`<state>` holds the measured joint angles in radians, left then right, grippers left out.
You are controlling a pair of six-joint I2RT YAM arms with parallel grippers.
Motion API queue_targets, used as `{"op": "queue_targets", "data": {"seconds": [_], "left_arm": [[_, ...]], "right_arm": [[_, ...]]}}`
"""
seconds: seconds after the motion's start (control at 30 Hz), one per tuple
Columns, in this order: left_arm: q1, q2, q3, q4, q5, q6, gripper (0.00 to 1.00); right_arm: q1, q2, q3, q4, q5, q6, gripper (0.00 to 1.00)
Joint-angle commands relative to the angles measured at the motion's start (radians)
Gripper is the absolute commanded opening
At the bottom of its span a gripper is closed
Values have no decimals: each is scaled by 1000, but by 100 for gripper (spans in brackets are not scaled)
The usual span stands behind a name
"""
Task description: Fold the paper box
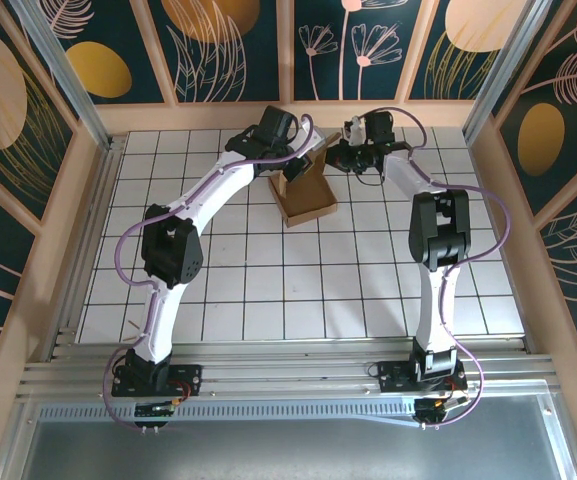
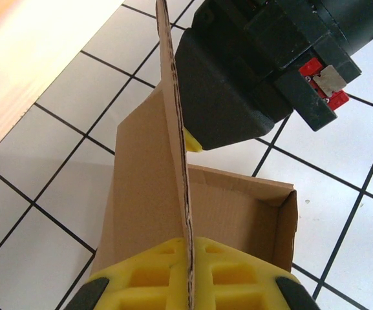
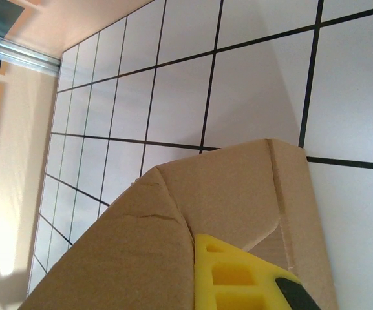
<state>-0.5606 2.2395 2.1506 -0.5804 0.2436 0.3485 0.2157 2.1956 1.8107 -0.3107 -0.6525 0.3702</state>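
Observation:
The paper box [image 1: 308,203] is brown cardboard, a shallow tray on the tiles at the back middle, with one tall flap [image 1: 315,160] standing up. In the left wrist view the flap [image 2: 173,155] runs edge-on between my left gripper's [image 2: 187,278] yellow pads, which are shut on it; the tray's inside [image 2: 251,219] lies to the right. My left gripper [image 1: 296,165] is at the flap's left side. My right gripper [image 1: 340,157] is at its right side, with one yellow fingertip [image 2: 193,141] against the flap. One right finger [image 3: 234,278] shows beside cardboard [image 3: 251,187]; the other is hidden.
White tiled table [image 1: 268,290] with black grid lines, and a wooden wall [image 1: 298,118] close behind the box. Aluminium rails [image 1: 288,375] run along the near edge by the arm bases. The right arm's black wrist [image 2: 251,71] hangs beyond the tray's back right corner.

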Motion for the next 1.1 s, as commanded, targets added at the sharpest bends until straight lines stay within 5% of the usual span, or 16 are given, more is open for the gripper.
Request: {"op": "queue_targets", "data": {"seconds": [0.0, 0.2, 0.57, 0.87, 1.07], "left_arm": [[-25, 37, 20, -41, 91, 0, 0], [-25, 36, 24, -46, 76, -4, 0], [-25, 1, -49, -47, 101, 73, 0], [-28, -34, -140, -2, 97, 120, 0], [-43, -22, -155, 21, 62, 136, 0]], "right_arm": [[37, 29, -41, -49, -47, 119, 8], [59, 19, -145, 25, 8, 185, 9], [109, -68, -415, 201, 299, -48, 17], [78, -356, -648, 366, 281, 3, 48], [1, -559, -854, 555, 129, 14, 73]]}}
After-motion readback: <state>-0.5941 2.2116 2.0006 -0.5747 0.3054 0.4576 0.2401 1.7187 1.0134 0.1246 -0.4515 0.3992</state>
